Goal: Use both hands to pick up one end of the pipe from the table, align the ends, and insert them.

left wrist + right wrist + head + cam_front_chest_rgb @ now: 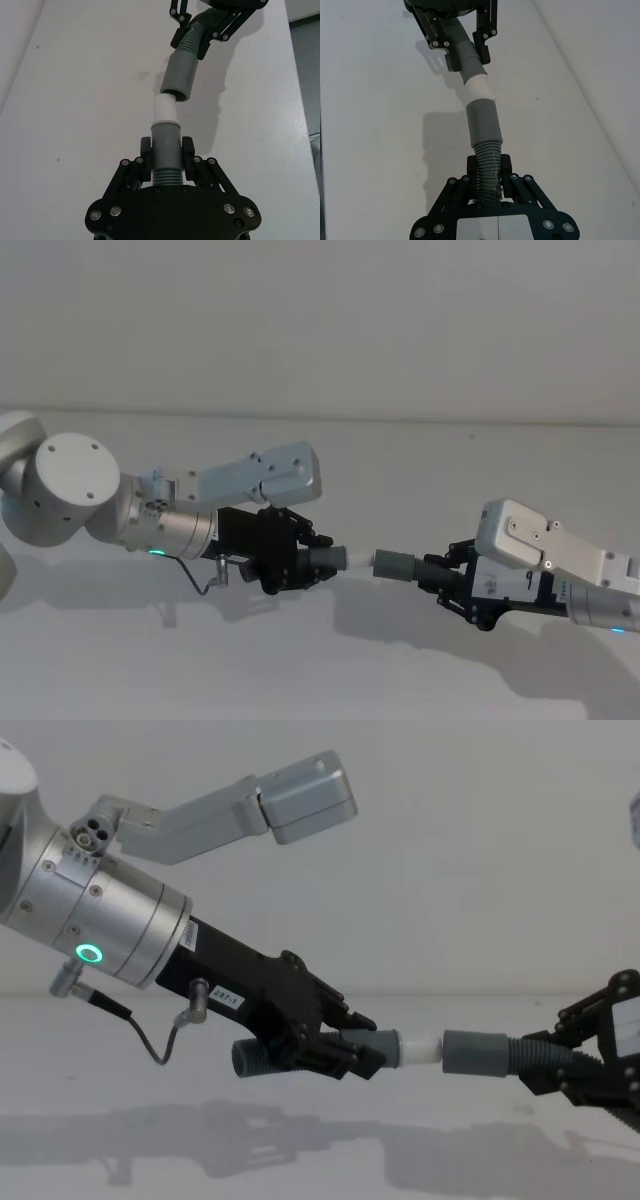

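Observation:
Both pipe pieces hang above the table (pixel 300 670), end to end. My left gripper (pixel 300 560) is shut on the piece with the white spigot tip (pixel 362 562), gripping its grey collar (pixel 166 145). My right gripper (pixel 447 585) is shut on the ribbed part (pixel 487 165) of the other piece, whose grey socket collar (pixel 395 565) faces the tip. In the left wrist view the white tip (pixel 164 110) meets the socket's mouth (pixel 180 77) at a slight angle. In the chest view the tip (pixel 420 1047) touches the socket (pixel 475 1052), with most of the white still showing.
The pale table surface (pixel 75 100) spreads under both grippers, carrying only their shadows. A thin cable (pixel 150 1035) loops under my left wrist. A plain wall (pixel 320 320) stands behind the table's far edge.

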Controlling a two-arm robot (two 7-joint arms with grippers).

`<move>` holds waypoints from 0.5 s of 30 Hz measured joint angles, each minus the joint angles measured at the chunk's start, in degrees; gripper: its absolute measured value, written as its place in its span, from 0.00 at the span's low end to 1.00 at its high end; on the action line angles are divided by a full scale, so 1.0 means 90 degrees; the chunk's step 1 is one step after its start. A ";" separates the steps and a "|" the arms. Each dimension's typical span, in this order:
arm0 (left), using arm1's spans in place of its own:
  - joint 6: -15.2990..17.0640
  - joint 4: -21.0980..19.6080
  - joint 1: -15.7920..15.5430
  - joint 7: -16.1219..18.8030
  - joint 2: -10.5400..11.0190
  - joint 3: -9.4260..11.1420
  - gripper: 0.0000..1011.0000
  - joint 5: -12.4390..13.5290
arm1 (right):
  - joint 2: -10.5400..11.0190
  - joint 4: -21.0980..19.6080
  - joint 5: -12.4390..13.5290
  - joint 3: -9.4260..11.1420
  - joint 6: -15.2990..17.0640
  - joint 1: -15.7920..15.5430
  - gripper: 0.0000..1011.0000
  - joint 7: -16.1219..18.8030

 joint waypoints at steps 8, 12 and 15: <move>0.0000 0.0000 0.0016 0.0011 -0.0007 -0.0011 0.34 -0.0027 | -0.0042 0.0016 -0.0071 -0.0021 -0.0061 0.0020 0.26 -0.0005; 0.0000 0.0003 0.0018 0.0012 -0.0002 -0.0011 0.34 -0.0044 | -0.0075 0.0037 -0.0108 -0.0039 -0.0089 0.0040 0.26 -0.0005; 0.0000 0.0005 0.0018 0.0006 -0.0002 -0.0009 0.34 -0.0059 | -0.0093 0.0052 -0.0124 -0.0048 -0.0102 0.0054 0.26 -0.0005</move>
